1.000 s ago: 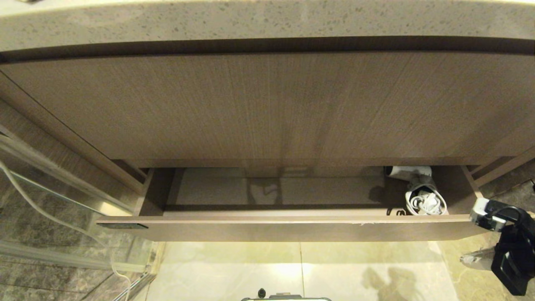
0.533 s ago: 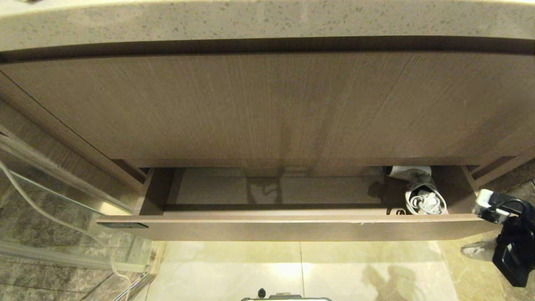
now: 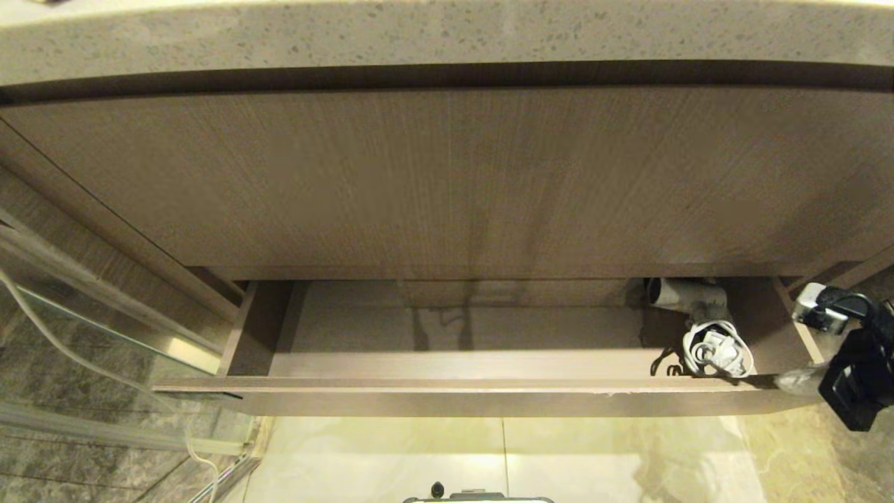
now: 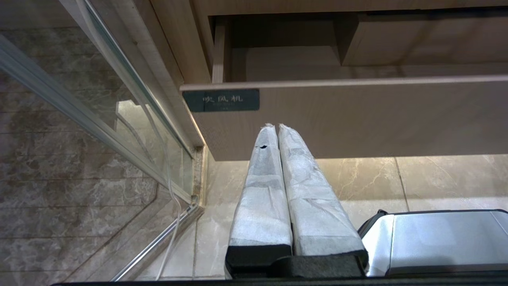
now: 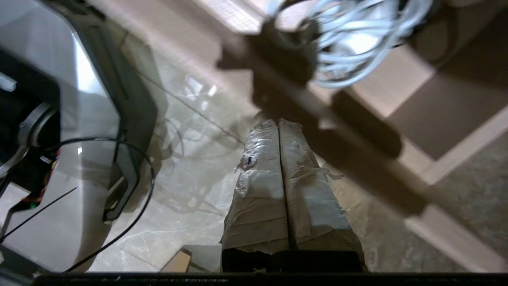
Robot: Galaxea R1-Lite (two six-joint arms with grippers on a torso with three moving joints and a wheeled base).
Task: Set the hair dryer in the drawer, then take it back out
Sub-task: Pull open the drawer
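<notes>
The drawer (image 3: 454, 399) stands open below the taller panel. Inside its right end lies the white hair dryer (image 3: 681, 293), with its coiled cord (image 3: 716, 349) bunched against the front board. My right gripper (image 3: 793, 381) is shut and holds nothing; its wrapped tips rest at the right end of the drawer front's top edge. In the right wrist view the shut gripper (image 5: 278, 122) points at the blurred drawer front (image 5: 357, 159), and the cord (image 5: 349, 59) lies beyond. My left gripper (image 4: 274, 126) is parked, shut and empty, below the drawer front (image 4: 357, 115) near its black label (image 4: 221, 100).
A speckled stone countertop (image 3: 447, 35) overhangs the tall wood panel (image 3: 447, 181). A glass door with a metal frame (image 3: 105, 328) stands on the left. Pale floor tiles (image 3: 503, 461) lie under the drawer. My own base (image 4: 436, 242) shows in the left wrist view.
The drawer front has slid further out toward me, so more of the hair dryer and cord shows. My right gripper has moved from beside the drawer's right end to its top edge.
</notes>
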